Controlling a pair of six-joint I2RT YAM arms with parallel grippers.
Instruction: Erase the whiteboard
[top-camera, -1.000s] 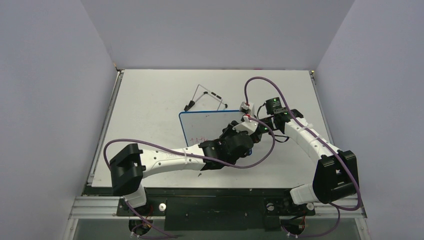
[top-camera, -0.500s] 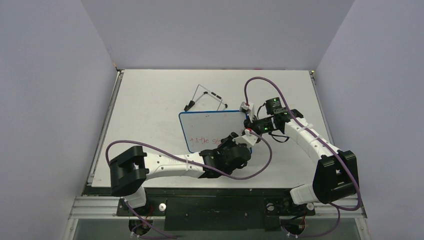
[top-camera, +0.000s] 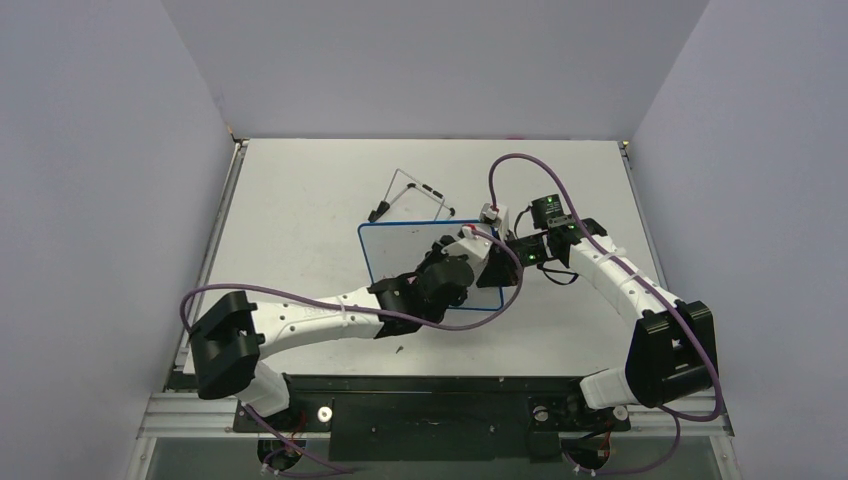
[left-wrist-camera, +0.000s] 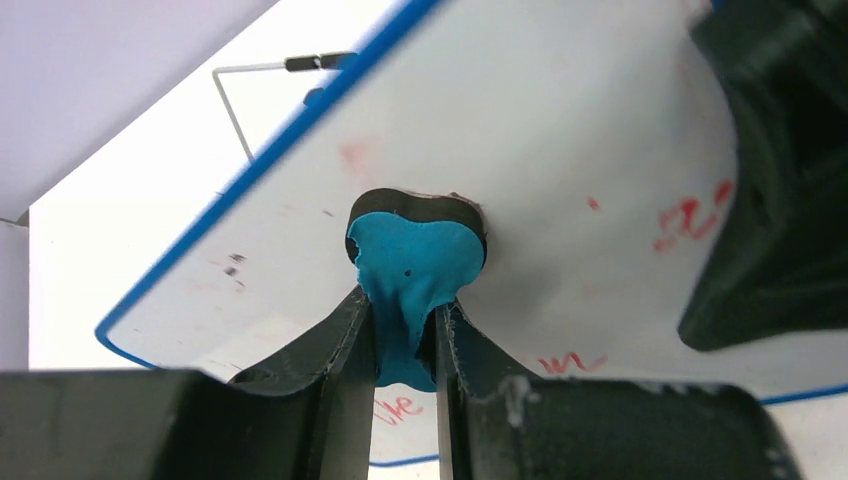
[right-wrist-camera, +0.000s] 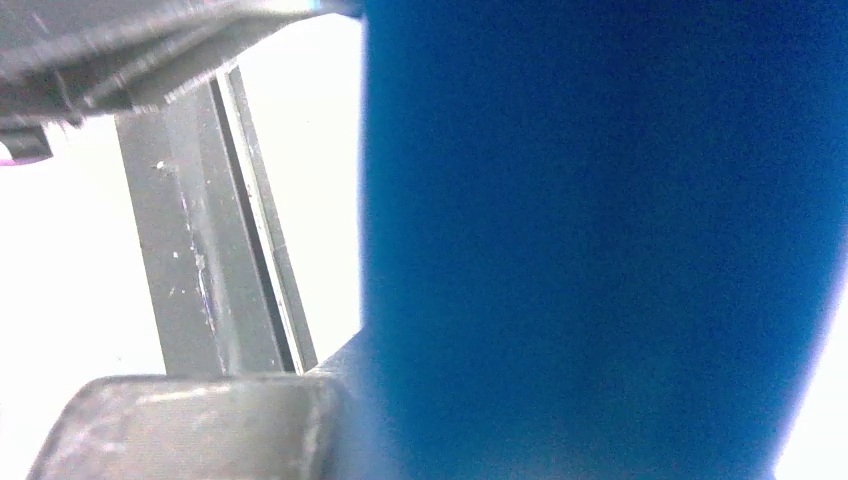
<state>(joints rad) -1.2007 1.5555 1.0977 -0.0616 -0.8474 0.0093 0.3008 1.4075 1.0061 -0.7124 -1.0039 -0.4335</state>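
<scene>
A: Whiteboard: where is it from the left gripper?

B: Straight ahead of the fingertips and under them, over the table. The left arm reaches across its near edge. It does not lie flat but is tipped.

A: How wide is that gripper?

B: Nearly closed. Its two fingers pinch a blue eraser by its narrow end, with only the squeezed foam between them.

A: Does the eraser reach the whiteboard?

B: Yes. Its black felt end presses on the white face, just past the fingertips.

A: What lies around the eraser?

B: There are red marks to its right and more red writing back beside the fingers. A pink smear sits ahead and to the left. The blue rim runs off to the left, and the wire stand is beyond it.

A: And the right gripper?

B: It is to the right of the eraser, at the whiteboard's right edge. One black finger lies on the white face there, so it is clamped on that edge. Its own camera shows mostly a blurred blue surface beside a grey finger.
</scene>
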